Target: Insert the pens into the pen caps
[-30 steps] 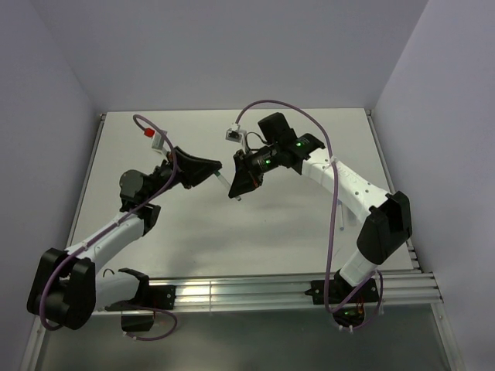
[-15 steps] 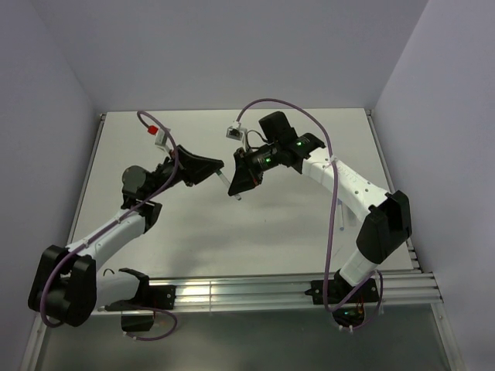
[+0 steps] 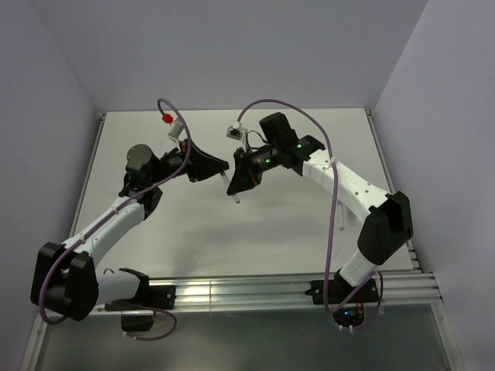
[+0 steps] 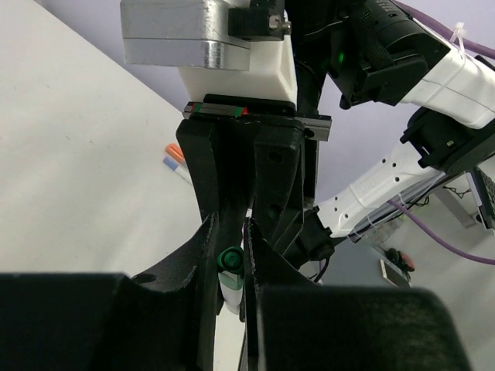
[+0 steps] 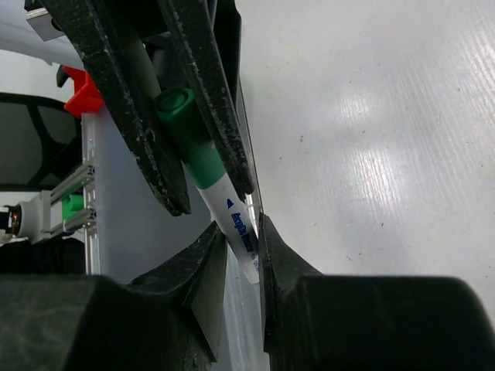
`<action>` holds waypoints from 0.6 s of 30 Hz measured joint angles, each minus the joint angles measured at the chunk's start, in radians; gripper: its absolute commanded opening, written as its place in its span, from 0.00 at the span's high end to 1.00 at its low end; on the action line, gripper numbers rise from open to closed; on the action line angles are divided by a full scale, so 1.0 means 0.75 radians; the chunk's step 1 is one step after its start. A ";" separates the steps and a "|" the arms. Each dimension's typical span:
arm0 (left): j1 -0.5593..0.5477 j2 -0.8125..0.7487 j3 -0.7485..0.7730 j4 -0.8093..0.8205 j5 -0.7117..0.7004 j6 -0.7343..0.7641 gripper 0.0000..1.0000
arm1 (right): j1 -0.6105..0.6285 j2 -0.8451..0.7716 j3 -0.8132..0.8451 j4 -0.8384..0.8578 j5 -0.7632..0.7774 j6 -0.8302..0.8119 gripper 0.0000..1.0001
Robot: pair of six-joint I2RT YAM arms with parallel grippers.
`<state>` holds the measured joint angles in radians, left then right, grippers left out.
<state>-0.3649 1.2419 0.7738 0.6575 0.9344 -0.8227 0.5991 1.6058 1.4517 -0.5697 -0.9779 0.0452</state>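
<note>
A: What's the setting from above?

B: A pale grey table (image 3: 294, 232) boxed in by lilac walls. Both arms reach to its middle. The left gripper (image 3: 222, 165) and right gripper (image 3: 233, 185) meet tip to tip there, almost touching. A white pen (image 3: 235, 196) pokes out below the right gripper, slanting down toward the table.

A: Can you see a cap from there?

B: It's too small to make out in that view.

A: And the left wrist camera?

B: The left gripper's jaws are pressed nearly together on a green cap (image 4: 230, 257). It sits in the narrow slit between them, with a white length directly under it. The right gripper comes down from above, nose to nose with the left. Far back on the table lie an orange-ended pen (image 4: 174, 150) and, just beside it, a blue-tipped pen (image 4: 176, 168). Both are well apart from the grippers.

A: The right wrist camera?

B: The right gripper's jaws pinch the white pen by its lower part, where blue print shows. The pen runs up and to the left out of those jaws and into the green cap. The left gripper's jaws clamp the cap from both sides. Green meets white with no gap showing. How deep the pen sits inside, I cannot tell.
</note>
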 measured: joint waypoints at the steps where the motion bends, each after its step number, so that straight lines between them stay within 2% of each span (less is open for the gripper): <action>1: 0.000 -0.010 0.000 -0.012 0.000 0.012 1.00 | 0.000 0.000 0.000 0.004 -0.004 0.003 1.00; 6: 0.021 -0.023 -0.001 -0.011 0.000 0.016 1.00 | 0.001 0.000 -0.008 0.054 -0.013 0.023 1.00; 10: 0.076 -0.019 -0.003 0.029 0.025 -0.053 1.00 | 0.001 -0.001 -0.020 0.148 -0.011 0.049 1.00; 13: 0.097 -0.002 0.002 0.047 0.051 -0.083 0.91 | 0.000 -0.002 -0.027 0.182 -0.011 0.063 1.00; 14: 0.100 0.004 0.004 0.047 0.055 -0.090 0.82 | 0.001 -0.002 -0.028 0.185 -0.009 0.065 1.00; 18: 0.104 0.006 0.006 0.030 0.107 -0.104 0.66 | -0.001 -0.002 -0.029 0.248 -0.017 0.085 1.00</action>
<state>-0.2871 1.2465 0.7780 0.6800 1.0145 -0.9009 0.5987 1.6043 1.4300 -0.3836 -0.9909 0.1093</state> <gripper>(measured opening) 0.281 0.253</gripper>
